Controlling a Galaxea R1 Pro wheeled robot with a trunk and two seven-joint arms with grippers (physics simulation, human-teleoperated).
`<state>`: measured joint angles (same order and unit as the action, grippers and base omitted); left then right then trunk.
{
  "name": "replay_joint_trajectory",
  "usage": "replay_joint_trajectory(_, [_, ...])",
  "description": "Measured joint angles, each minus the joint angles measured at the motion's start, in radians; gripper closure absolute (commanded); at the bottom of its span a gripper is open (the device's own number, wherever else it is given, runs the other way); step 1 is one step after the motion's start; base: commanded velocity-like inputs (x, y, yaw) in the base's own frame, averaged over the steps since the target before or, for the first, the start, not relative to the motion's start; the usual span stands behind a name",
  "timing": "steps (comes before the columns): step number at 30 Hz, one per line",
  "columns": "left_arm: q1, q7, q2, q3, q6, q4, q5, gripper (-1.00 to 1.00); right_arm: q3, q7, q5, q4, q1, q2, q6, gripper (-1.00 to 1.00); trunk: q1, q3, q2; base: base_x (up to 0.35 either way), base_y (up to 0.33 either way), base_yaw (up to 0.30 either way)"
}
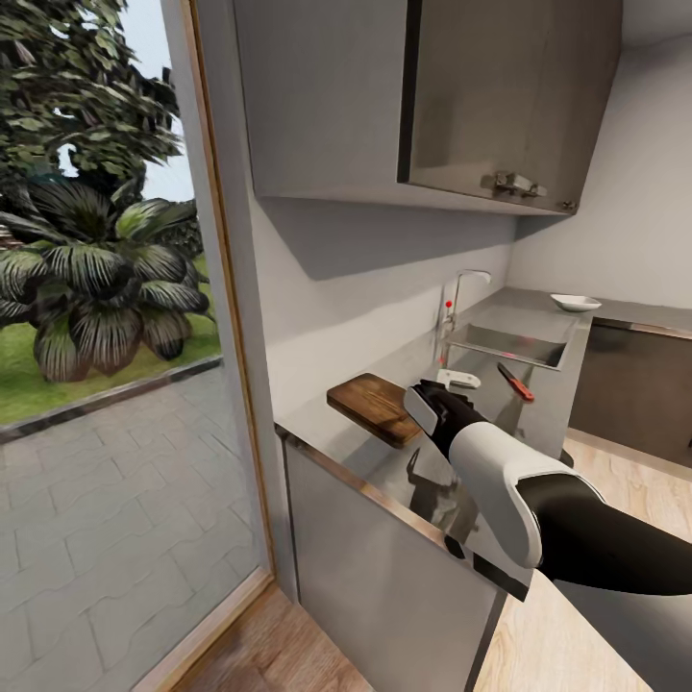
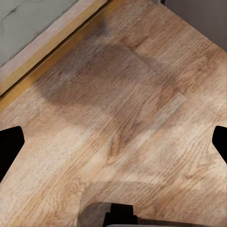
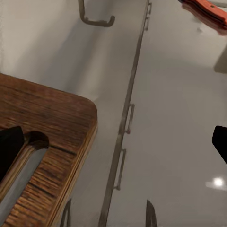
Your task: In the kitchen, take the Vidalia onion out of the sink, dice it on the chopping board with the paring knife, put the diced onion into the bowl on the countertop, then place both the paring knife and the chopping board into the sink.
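The right end effector [image 1: 423,408] covers the chopping board [image 1: 373,406] corner; the sink [image 1: 507,346] interior stays visible.

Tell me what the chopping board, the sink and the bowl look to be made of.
Chopping board: wood, dark brown with visible grain lines and a rounded edge.
Sink: brushed metal, probably stainless steel, grey with a dull sheen.
Bowl: plain white, smooth; ceramic or plastic, too far away to tell.

The brown chopping board [image 1: 377,407] lay mid-frame on the grey countertop [image 1: 332,437]; the red-handled paring knife [image 1: 516,383] lay right of it, below the sink [image 1: 506,347].
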<state>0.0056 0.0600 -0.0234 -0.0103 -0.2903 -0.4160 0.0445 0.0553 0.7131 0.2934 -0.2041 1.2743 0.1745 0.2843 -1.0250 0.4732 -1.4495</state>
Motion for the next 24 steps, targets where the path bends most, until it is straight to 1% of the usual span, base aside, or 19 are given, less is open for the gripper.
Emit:
replay_joint_trajectory(6, [0.0,0.0,0.0,-0.001,0.0,0.01,0.0,-1.0,0.0,0.0,0.0,0.0,-0.002,0.0,0.0,-1.0,0.0,0.0,0.0,0.004,0.002,0.0])
replay_joint_trajectory(13, [0.0,0.0,0.0,-0.001,0.0,0.013,0.0,-1.0,-0.001,0.0,0.0,0.0,-0.004,0.0,0.0,-1.0,0.0,0.0,0.0,0.06,0.043,0.0])
replay_joint_trajectory(24, [0.0,0.0,0.0,-0.001,0.0,0.014,0.0,-1.0,-0.001,0.0,-0.001,0.0,-0.007,0.0,0.0,-1.0,0.0,0.0,0.0,0.005,0.003,0.0])
